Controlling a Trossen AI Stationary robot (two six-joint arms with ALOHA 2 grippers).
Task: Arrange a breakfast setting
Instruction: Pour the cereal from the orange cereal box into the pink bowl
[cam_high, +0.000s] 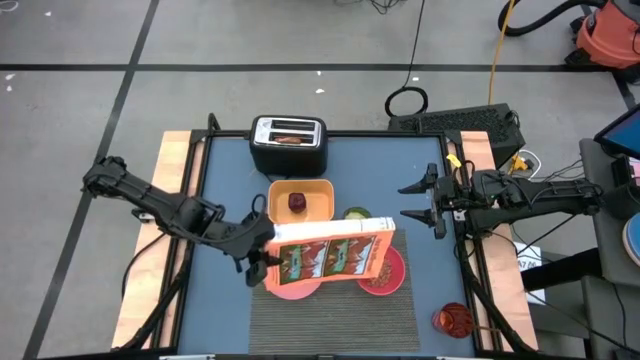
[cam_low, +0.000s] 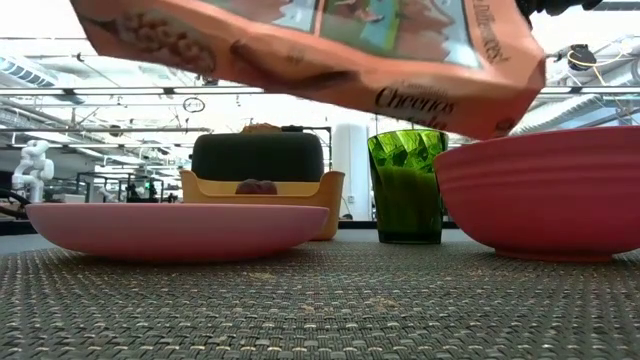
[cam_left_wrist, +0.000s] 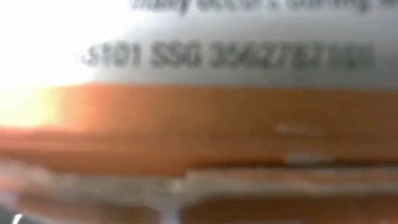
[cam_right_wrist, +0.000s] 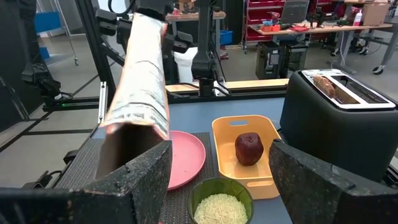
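The orange-red cereal box (cam_high: 335, 255) hangs in the air, lying lengthways over the round pink plate (cam_high: 290, 287) and the pink bowl (cam_high: 392, 275). Both stand on the dark grey ribbed placemat (cam_high: 330, 315). My left gripper (cam_high: 262, 258) is shut on the box's left end. My right gripper (cam_high: 432, 205) is open and empty, right of the box and above the table. The small dark-red fruit (cam_right_wrist: 249, 148) lies in a yellow tray (cam_right_wrist: 267, 134). The brown toast slice (cam_right_wrist: 329, 84) sticks up out of the black toaster (cam_high: 288, 143). The gold spoon does not show. My left gripper holds the cereal box by its left end (cam_high: 277, 258), coming slanted down from the table's left. The fingers themselves are hidden; the box's face (cam_left_wrist: 205, 118) fills the left wrist view. The box is lifted clear and tilted, its open right end (cam_low: 500, 105) lower, above the bowl (cam_low: 545, 195).
A green cup (cam_high: 355, 213) with pale grains stands between the tray and the bowl. A small red object (cam_high: 455, 320) sits at the table's near right. The toaster stands at the far edge. Wooden strips (cam_high: 172, 200) border the table's left and right sides.
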